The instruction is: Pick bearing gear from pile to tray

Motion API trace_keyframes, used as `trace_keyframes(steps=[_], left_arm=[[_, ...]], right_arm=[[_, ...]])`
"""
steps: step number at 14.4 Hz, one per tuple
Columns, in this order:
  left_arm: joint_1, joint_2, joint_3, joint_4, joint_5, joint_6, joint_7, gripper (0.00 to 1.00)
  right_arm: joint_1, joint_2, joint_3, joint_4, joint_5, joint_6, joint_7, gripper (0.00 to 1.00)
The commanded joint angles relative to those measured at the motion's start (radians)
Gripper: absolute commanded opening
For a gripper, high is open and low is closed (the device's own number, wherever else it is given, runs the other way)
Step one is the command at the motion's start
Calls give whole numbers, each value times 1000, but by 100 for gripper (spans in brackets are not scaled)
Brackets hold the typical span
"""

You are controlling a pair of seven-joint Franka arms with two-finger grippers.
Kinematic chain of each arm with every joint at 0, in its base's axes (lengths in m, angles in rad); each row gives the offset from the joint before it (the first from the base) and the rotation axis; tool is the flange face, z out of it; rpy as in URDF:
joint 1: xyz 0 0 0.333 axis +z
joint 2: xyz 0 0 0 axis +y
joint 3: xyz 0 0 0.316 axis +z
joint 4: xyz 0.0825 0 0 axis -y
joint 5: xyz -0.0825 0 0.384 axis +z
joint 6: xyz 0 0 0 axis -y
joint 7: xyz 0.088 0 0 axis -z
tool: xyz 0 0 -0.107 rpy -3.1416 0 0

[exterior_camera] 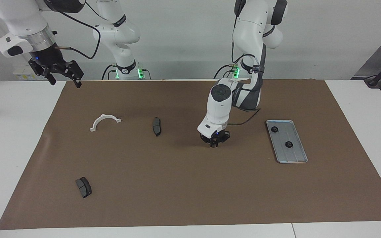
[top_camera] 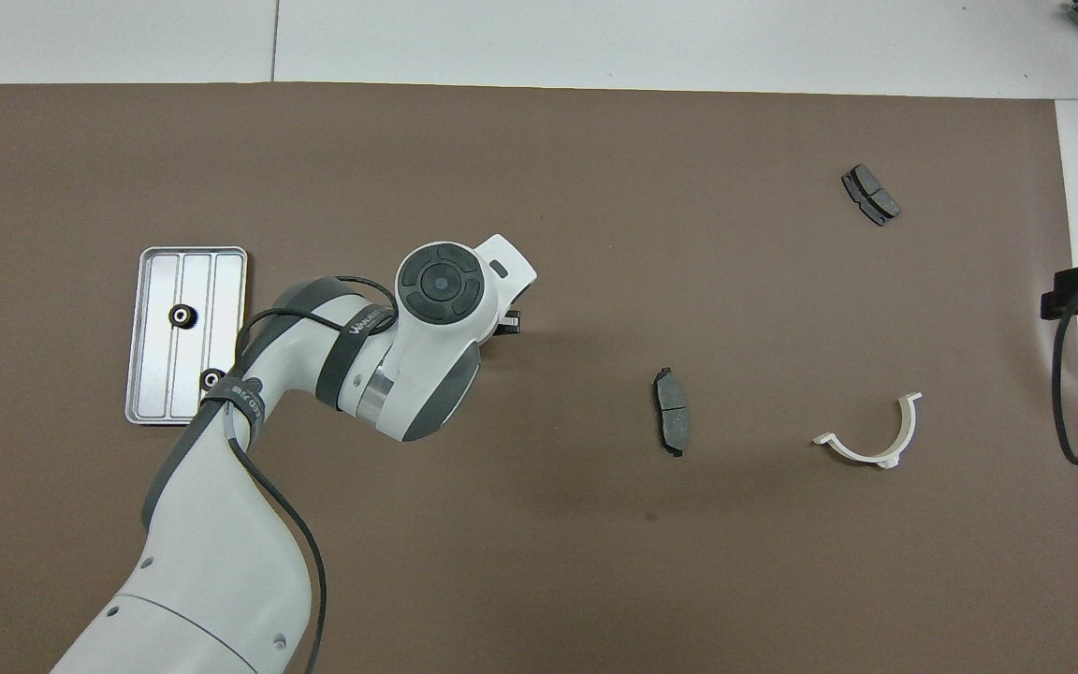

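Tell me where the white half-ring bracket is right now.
The white half-ring bracket lies on the brown mat toward the right arm's end of the table, beside the nearer dark pad.

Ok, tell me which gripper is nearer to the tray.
Left. The left gripper is low over the brown mat beside the tray, toward the table's middle. The right gripper waits raised at the right arm's end of the table.
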Motion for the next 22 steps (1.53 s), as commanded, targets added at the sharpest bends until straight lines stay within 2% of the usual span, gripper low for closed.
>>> trace_keyframes(steps=[1, 5, 9, 14, 17, 18, 19, 20, 21, 22], left_arm=[[124, 17, -11, 64, 3, -45, 35, 0], [307, -15, -16, 60, -85, -70, 260, 0], [457, -70, -10, 20, -97, -191, 521, 0], [571, -177, -8, -182, -97, -194, 777, 0], [600, -216, -7, -257, -97, -193, 853, 2], [600, -220, -7, -264, -97, -194, 854, 24], [599, -222, -7, -264, -97, -194, 854, 68], [599, -226, -7, -262, -96, -194, 854, 96], [600, -233, -7, -256, -96, -194, 853, 100], [599, -236, -7, -246, -96, -193, 848, 100]], right_arm=[[-2, -1, 6, -9, -15, -29, -20, 100], [3, -2, 17, -12, -44, -32, -23, 100], [1, 7, 20, -12, -35, -32, -20, 100], [1, -1, 26, -24, -24, -21, 36, 100], [1, -2, 26, -26, -12, -20, 30, 100], [1, -7, 26, -26, -11, -23, 30, 100], [0, -7, 24, -24, -11, -21, 30, 100], [0, -7, 24, -26, -11, -21, 30, 100], [0, -7, 24, -26, -11, -21, 30, 100], [0, -7, 26, -26, -11, -21, 30, 100]])
